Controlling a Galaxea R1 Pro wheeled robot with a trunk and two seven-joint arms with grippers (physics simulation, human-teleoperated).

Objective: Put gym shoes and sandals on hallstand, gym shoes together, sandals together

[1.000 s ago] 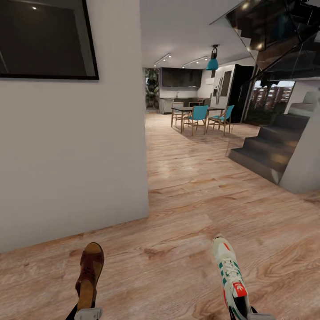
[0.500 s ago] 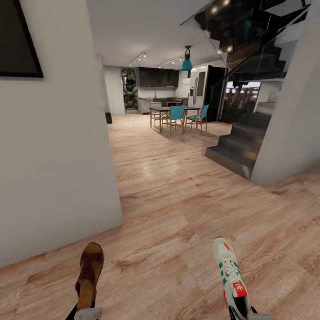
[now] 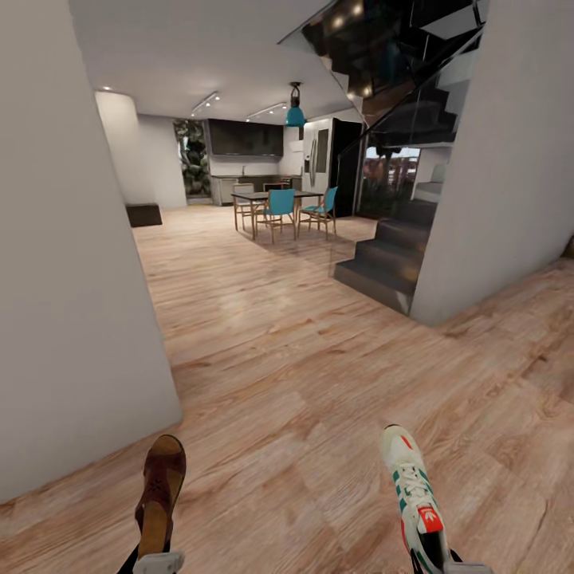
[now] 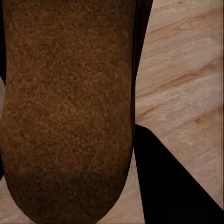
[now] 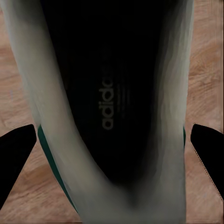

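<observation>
Item, left: one sandal [image 3: 162, 494], dark brown with tan insole, being carried by the left pincer [image 3: 158, 563], which is clamping its heel end at the lower edge of the head view. The toe is pointing forward, above the corridor floor [image 3: 287, 414]. In the left wrist view the sandal's [image 4: 65, 107] brown sole is lying across the lens with the planks beyond.

Item, right: one gym shoe [image 3: 413, 494], cream-white with green stripes and a red tongue label, being held at its heel end by the right pincer [image 3: 446, 564]. In the right wrist view the gym shoe's [image 5: 112, 107] dark opening is facing the camera, a black finger [image 5: 16, 158] showing at either side.

Step in hand, as I judge it: transit, one shoe of each kind riding aloft. A grey wall [image 3: 72, 303] is standing close on the left; a staircase [image 3: 391, 255] and a dining set [image 3: 279, 211] are lying ahead. The hallstand is nowhere among these.

Next move calls for: bringing the rack into sight, then lowering each shoe onto a shelf, leaving room beside it for its partner.
</observation>
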